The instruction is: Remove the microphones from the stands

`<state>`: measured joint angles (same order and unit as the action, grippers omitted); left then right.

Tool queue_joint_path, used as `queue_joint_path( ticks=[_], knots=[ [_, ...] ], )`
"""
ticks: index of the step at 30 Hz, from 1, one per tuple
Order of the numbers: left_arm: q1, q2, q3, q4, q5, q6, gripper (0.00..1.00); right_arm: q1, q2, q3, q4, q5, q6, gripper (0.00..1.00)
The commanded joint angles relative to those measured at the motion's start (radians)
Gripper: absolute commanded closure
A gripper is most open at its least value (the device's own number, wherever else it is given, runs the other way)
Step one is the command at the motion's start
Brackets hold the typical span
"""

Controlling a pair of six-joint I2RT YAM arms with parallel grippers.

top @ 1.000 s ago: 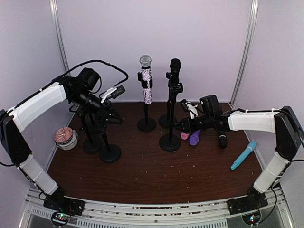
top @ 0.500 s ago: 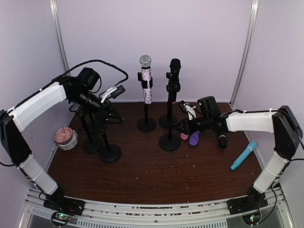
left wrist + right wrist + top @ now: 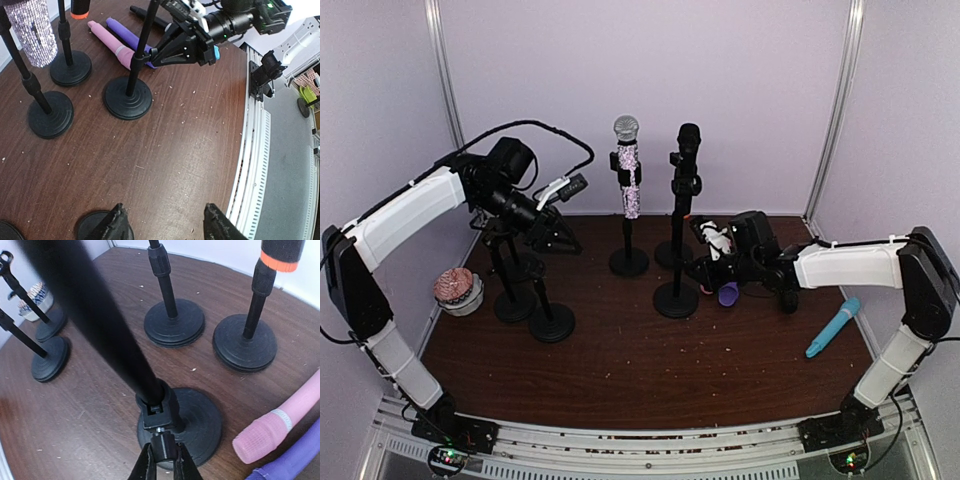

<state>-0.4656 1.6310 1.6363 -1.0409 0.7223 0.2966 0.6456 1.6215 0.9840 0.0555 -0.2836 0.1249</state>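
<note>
Microphone point(image 3: 688, 140), black and upright, sits high near the middle of the worktop's point(image 3: 620, 370) far edge, above the right gripper point(image 3: 162, 454), which is pinched tight on the front stand point(image 3: 200, 422) just above its base. Left gripper point(image 3: 165, 212) hangs partly spread and empty, farther off. Two stands overlap from above, so which one carries it is unclear.

Tabletop point(image 3: 650, 370) is showing dark brown wood grain with pale specks. Stand point(image 3: 175, 425) is reading matte black. Black microphone point(image 3: 687, 140) is showing black with an orange ring. Glitter microphone point(image 3: 630, 185) is sparkling silver-lilac under a silver head. Pink microphone point(image 3: 112, 45) is carrying a pale band. Purple microphone point(image 3: 125, 35) is showing solid violet. Blue microphone point(image 3: 833, 327) is reading bright cyan. Cupcake point(image 3: 453, 285) is showing pink over white.
</note>
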Motion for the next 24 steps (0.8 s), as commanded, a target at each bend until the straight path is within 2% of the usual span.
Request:
queue_joint_path(
  ticks=[1,8,15,24],
  knots=[
    [0.007,0.019,0.025,0.005,0.021,-0.008,0.46,0.061,-0.045,-0.016,-0.027,0.275,-0.114,1.0],
    [0.008,0.014,0.018,0.005,0.014,-0.007,0.46,0.128,-0.067,-0.016,-0.037,0.531,-0.233,1.0],
    [0.008,0.005,0.008,0.005,0.004,-0.007,0.46,0.234,-0.041,0.0,-0.001,0.758,-0.441,1.0],
    [0.007,-0.003,0.01,-0.007,-0.001,0.001,0.46,0.331,0.062,0.043,0.014,0.959,-0.675,1.0]
  ],
)
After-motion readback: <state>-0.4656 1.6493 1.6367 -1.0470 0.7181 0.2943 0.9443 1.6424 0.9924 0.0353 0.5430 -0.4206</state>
